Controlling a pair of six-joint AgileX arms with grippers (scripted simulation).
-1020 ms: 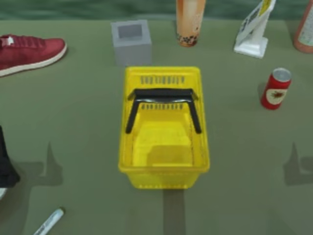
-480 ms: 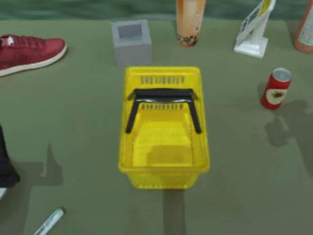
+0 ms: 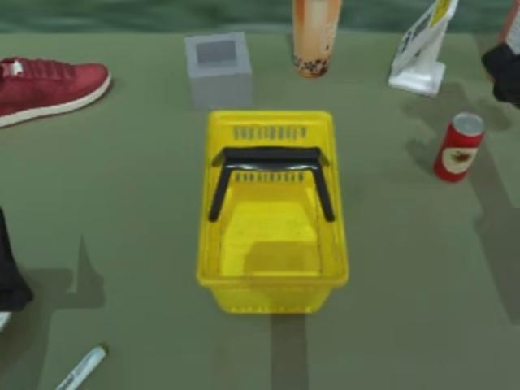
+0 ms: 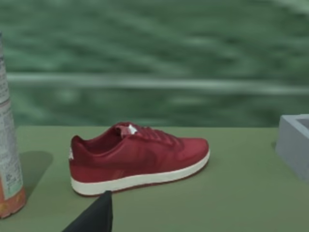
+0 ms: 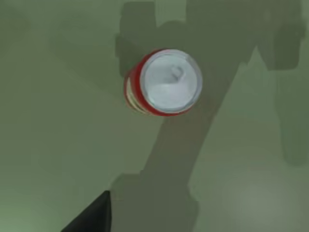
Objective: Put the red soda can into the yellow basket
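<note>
The red soda can (image 3: 459,148) stands upright on the table's right side, to the right of the yellow basket (image 3: 207,211), which sits in the middle with its black handle folded over. My right gripper (image 3: 505,73) hovers at the right edge, just behind and above the can. In the right wrist view the can's silver top (image 5: 166,82) shows from above, and one dark fingertip (image 5: 96,215) stands off to the side with nothing held, so the gripper is open. My left gripper (image 3: 10,272) is parked at the left edge, open and empty.
A red shoe (image 3: 49,85) lies at the back left, beside a grey cube box (image 3: 218,69). An orange-white cup (image 3: 315,36) and a white stand (image 3: 421,57) are at the back. A pinkish-orange cylinder (image 3: 510,32) is at the back right. A marker (image 3: 81,367) lies at the front left.
My right arm has come into the top view at the right edge behind the can, and its shadow has swept up over the can. Nothing else has moved.
</note>
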